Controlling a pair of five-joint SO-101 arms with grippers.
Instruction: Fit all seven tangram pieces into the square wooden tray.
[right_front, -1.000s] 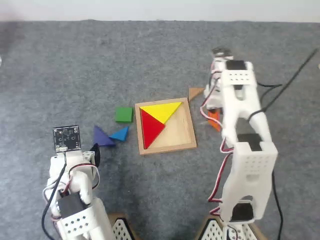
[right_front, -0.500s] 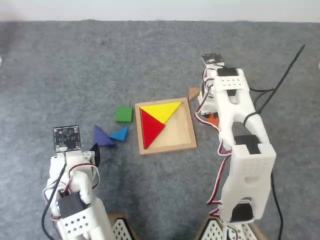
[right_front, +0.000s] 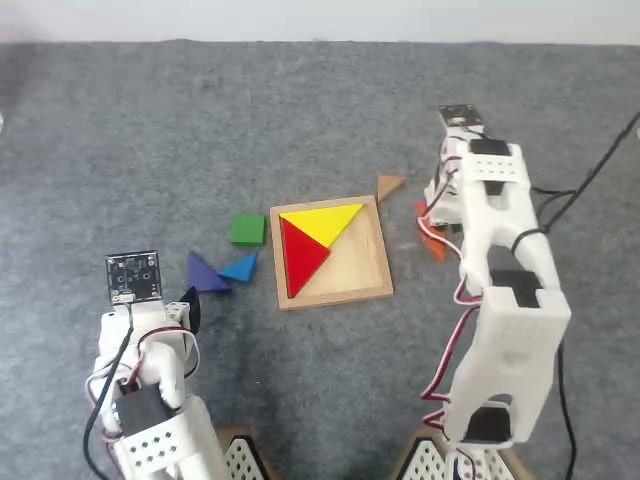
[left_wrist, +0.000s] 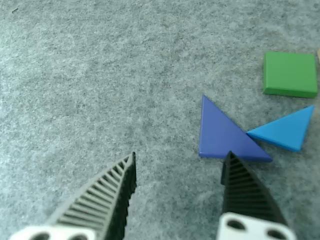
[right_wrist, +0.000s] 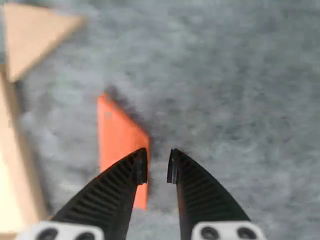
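Here, the flat orange parallelogram piece lies on the grey felt table cover, just beside the square wooden tray on its right-arm side. The right gripper hangs right over the piece. Its fingers are only a narrow slit apart and hold nothing. One fingertip covers the piece's edge, and the slit sits over bare felt just off that edge. A plain wooden triangle lies near the tray's far corner. Inside the tray a yellow triangle and a red triangle sit edge to edge. On the tray's other side lie a green square, a light blue triangle and a dark blue triangle. The left gripper is spread wide and empty, with one fingertip close to the dark blue triangle.
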